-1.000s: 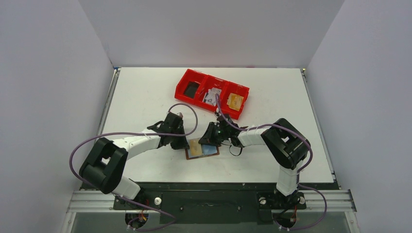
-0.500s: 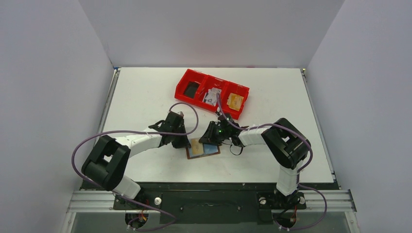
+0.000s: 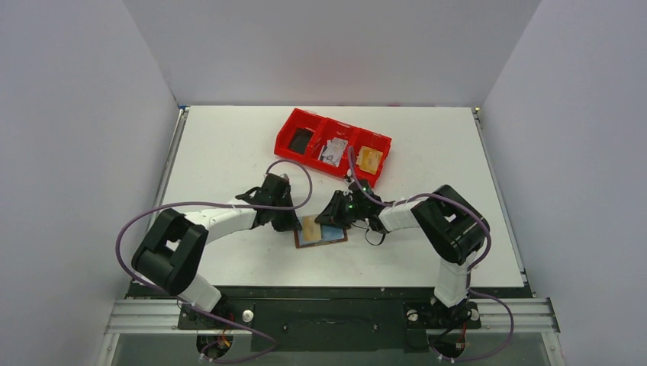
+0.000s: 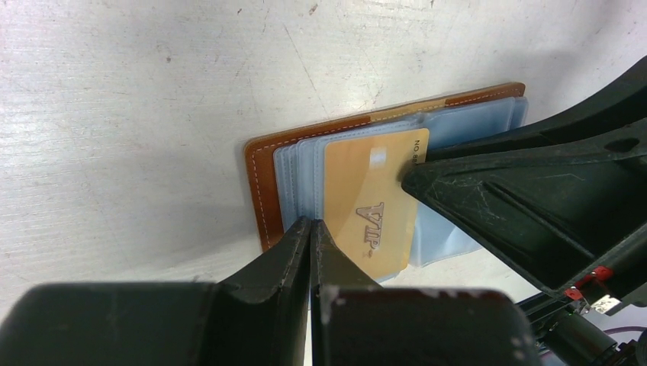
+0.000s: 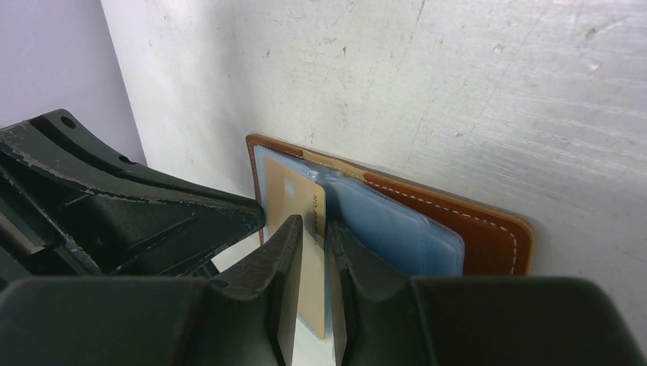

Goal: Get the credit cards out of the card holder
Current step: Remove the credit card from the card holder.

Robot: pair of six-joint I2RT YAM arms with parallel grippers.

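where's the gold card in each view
top: gold card at mid-table, on the left half of the open holder
left wrist: centre of the picture, "VIP" showing
right wrist: just left of centre, seen edge-on
landmark: the holder's brown stitched edge, in the left wrist and right wrist views

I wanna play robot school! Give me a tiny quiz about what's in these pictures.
1. True or false: the wallet lies open on the table.
2. Fill in: the word printed on the gold card is ____.
3. How many sections does the red tray have? A) two B) three C) five

Key: 1 true; 2 VIP; 3 B.
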